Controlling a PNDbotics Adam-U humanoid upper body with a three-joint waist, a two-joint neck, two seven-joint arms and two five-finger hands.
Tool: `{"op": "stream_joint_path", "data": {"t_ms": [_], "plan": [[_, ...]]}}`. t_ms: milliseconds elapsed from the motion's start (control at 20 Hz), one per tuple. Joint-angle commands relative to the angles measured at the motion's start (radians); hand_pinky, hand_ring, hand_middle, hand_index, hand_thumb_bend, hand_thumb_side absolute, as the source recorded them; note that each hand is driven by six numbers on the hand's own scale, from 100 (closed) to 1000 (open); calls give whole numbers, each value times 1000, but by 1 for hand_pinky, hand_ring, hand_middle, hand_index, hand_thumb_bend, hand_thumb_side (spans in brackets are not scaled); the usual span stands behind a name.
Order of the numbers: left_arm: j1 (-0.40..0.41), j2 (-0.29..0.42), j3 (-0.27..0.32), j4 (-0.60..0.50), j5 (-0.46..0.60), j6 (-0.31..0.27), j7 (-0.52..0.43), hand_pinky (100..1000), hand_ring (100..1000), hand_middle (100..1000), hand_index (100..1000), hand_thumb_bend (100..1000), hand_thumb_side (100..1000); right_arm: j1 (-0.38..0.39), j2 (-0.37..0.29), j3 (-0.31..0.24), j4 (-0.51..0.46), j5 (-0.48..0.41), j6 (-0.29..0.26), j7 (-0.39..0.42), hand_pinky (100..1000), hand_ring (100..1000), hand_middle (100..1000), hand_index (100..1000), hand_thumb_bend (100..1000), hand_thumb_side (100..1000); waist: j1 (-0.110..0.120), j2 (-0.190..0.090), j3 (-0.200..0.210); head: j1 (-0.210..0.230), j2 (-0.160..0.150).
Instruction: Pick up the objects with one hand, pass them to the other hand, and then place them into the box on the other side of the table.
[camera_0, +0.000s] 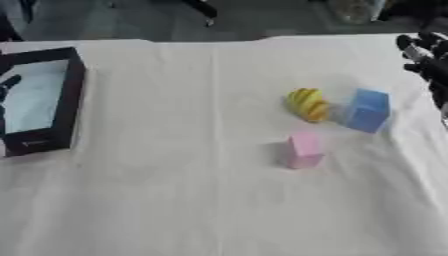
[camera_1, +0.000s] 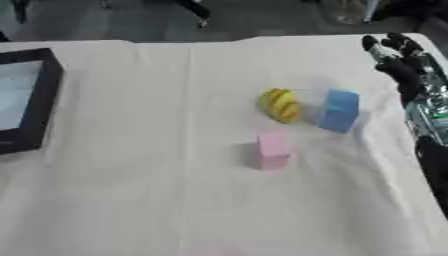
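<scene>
A white cloth (camera_0: 175, 200) covers the table, and its near half lies bare, with a crease running up the middle.

Nearest of the objects is a pink block (camera_0: 302, 150), standing upright on the cloth right of centre. Just behind it and a little to the right sit a yellow ribbed object (camera_0: 307, 104), rounded and lying on its side, and a blue block (camera_0: 367, 110) standing tilted just beside it; whether the two actually touch is hard to tell. The pink block stands apart from both.

At the left edge of the table, level with these objects, lies the box (camera_0: 77, 85): dark walls, open top, pale inside. It is well apart from the three objects, on the opposite side of the cloth.

Along the right edge the right hand (camera_1: 398, 65) reaches in above the cloth, black with silver parts on the forearm behind it. Its fingers (camera_1: 385, 46) point toward the far side, relaxed and spread, grasping nothing. It is near the blue block but clear of it.

The left hand just shows at the far left edge, by the box.
</scene>
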Motion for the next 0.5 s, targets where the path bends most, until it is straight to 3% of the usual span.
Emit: {"op": "stream_joint_path", "data": {"t_ms": [50,300,500], "plan": [[-7,34,8,-23,5,-1,3,844,863,868,892,654,607,-48,-73,20,-24,113,31,97,869,876,909,930,503,423,2,-9,2,3,4],[0,37,7,-22,3,2,4,838,863,867,891,652,609,-164,-137,68,-12,379,59,440,890,906,927,934,476,478,-4,-14,-1,-1,12],[4,39,5,-21,-1,5,3,835,862,865,891,647,611,-244,-152,86,26,529,40,623,902,923,938,938,472,490,-9,-18,-4,-22,15]]}}
